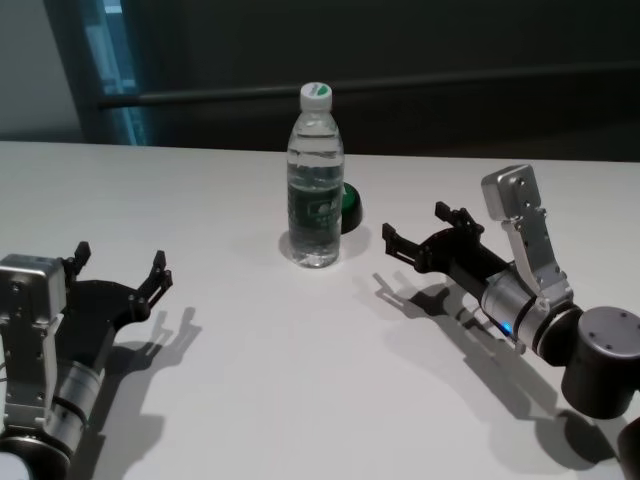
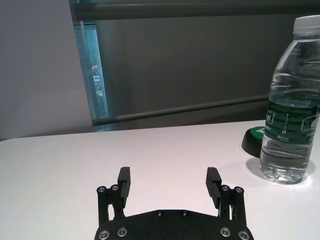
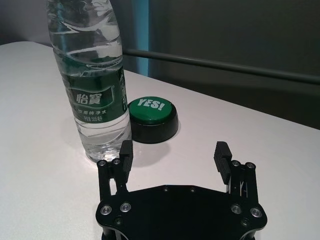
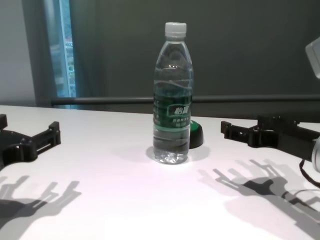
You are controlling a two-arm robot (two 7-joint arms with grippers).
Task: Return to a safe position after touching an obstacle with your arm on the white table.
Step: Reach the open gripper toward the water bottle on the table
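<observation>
The obstacle, a tall clear water bottle (image 1: 316, 180) with a white cap and dark green label, stands upright on the white table (image 1: 300, 380). It also shows in the chest view (image 4: 172, 95), the left wrist view (image 2: 292, 105) and the right wrist view (image 3: 92, 80). My right gripper (image 1: 428, 236) is open and empty, hovering just right of the bottle and apart from it; in the right wrist view (image 3: 175, 152) the bottle is near one finger. My left gripper (image 1: 118, 268) is open and empty, well left of the bottle.
A low round green button (image 1: 350, 205) on a black base sits just behind the bottle to its right, also in the right wrist view (image 3: 151, 114). A dark wall with a rail (image 1: 400, 90) runs behind the table's far edge.
</observation>
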